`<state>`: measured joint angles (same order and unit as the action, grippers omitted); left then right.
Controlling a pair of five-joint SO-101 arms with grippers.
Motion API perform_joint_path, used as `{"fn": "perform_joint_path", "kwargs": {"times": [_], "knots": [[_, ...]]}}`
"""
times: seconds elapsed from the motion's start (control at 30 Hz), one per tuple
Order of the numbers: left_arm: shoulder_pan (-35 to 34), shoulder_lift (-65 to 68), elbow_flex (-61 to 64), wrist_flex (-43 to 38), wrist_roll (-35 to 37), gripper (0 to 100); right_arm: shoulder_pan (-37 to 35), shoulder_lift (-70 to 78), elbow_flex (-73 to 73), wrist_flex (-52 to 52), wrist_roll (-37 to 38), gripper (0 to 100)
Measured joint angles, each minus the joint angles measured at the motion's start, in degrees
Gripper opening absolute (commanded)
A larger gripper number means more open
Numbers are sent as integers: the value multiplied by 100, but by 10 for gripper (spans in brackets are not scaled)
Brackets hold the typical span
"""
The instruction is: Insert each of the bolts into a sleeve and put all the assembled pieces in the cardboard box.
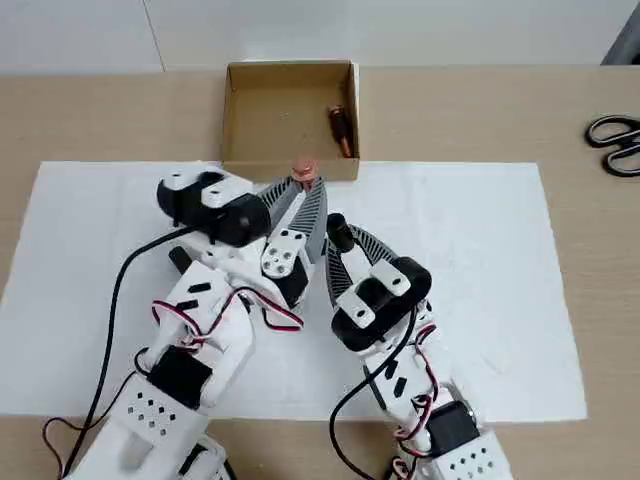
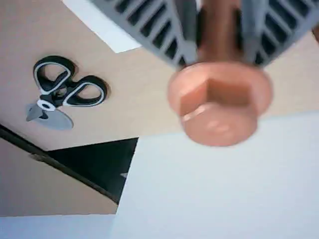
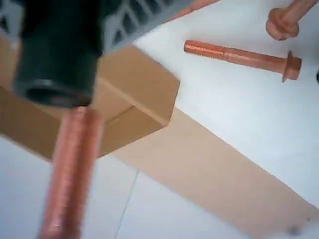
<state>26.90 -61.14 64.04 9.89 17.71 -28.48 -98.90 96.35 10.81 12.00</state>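
Leftmost, L gripper is clamped on a copper bolt, head toward the front wall of the cardboard box, just beside it. An assembled piece lies inside along the box's right wall. R gripper is closed round a black sleeve. In R wrist view the bolt shaft meets the sleeve mouth; can't tell if it's in. A loose bolt and second loose bolt lie on the white sheet. Scissors sit far right on bare table.
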Motion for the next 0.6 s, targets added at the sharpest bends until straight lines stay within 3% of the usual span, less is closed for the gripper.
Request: {"fn": "perform_joint_path", "kwargs": {"times": [0.6], "knots": [[246,-53,0,-202,0,6,0,0,0,0,0,4]]}}
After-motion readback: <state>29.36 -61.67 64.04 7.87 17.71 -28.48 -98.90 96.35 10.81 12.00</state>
